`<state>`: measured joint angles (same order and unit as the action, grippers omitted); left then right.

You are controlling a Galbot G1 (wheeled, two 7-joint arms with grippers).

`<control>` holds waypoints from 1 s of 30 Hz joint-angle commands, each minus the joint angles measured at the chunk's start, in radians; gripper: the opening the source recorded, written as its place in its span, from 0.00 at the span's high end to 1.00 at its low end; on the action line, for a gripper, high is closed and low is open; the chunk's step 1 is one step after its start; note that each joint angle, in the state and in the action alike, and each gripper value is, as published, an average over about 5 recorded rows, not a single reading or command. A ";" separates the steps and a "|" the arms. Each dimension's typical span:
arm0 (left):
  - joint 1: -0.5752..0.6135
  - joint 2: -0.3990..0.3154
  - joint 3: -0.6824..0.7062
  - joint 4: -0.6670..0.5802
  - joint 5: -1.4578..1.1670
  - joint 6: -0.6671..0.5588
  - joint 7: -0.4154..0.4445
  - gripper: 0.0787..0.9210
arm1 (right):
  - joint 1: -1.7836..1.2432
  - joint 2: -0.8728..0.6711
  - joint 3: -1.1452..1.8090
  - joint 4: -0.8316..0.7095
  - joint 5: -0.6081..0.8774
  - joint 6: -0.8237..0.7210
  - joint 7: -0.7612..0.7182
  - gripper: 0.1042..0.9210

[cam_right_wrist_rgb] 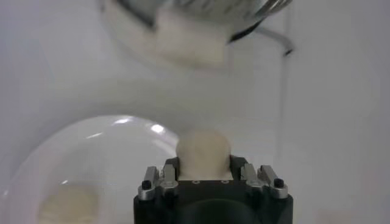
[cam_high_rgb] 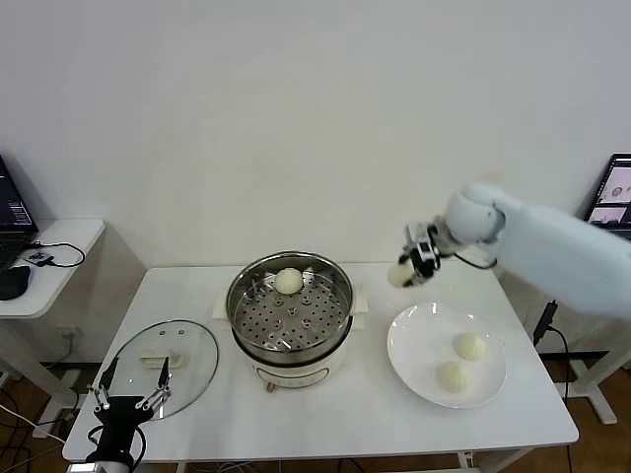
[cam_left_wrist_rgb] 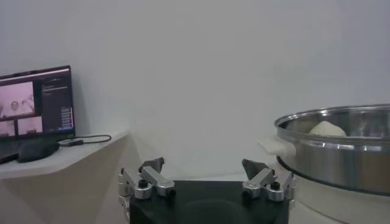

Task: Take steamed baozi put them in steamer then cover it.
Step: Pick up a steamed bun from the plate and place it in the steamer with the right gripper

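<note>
Right of centre in the head view, our right gripper (cam_high_rgb: pixel 414 258) pinches a bun (cam_high_rgb: pixel 399 276); it looks soft and light, so we grip its sides gently. Our left gripper (cam_high_rgb: pixel 131 382), lower left, stands spread.

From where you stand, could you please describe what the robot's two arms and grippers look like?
The right arm is a smooth, rounded white shell ending in a black wrist with a thin black cable. The right gripper and left gripper match: a black block body carrying silver metal finger mounts with black screws and dark fingertips.
</note>
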<state>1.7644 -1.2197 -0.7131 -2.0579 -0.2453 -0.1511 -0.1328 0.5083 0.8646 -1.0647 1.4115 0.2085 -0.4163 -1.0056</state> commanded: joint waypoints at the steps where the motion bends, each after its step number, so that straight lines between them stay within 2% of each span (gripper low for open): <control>1: -0.001 0.001 -0.001 0.002 -0.002 0.001 0.000 0.12 | 0.184 0.129 -0.077 0.016 0.188 -0.067 0.035 0.48; 10: -0.003 0.002 -0.008 0.005 -0.007 0.009 0.001 0.12 | 0.046 0.354 -0.110 -0.024 0.338 -0.162 0.158 0.48; 21: -0.007 -0.009 -0.019 0.002 -0.006 0.012 0.002 0.12 | -0.085 0.530 -0.124 -0.158 0.319 -0.200 0.257 0.48; 30: -0.004 -0.013 -0.022 -0.007 -0.005 0.010 0.002 0.12 | -0.136 0.620 -0.103 -0.273 0.298 -0.204 0.273 0.48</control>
<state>1.7608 -1.2327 -0.7355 -2.0650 -0.2503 -0.1412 -0.1310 0.4059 1.3968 -1.1648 1.2087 0.4907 -0.6044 -0.7663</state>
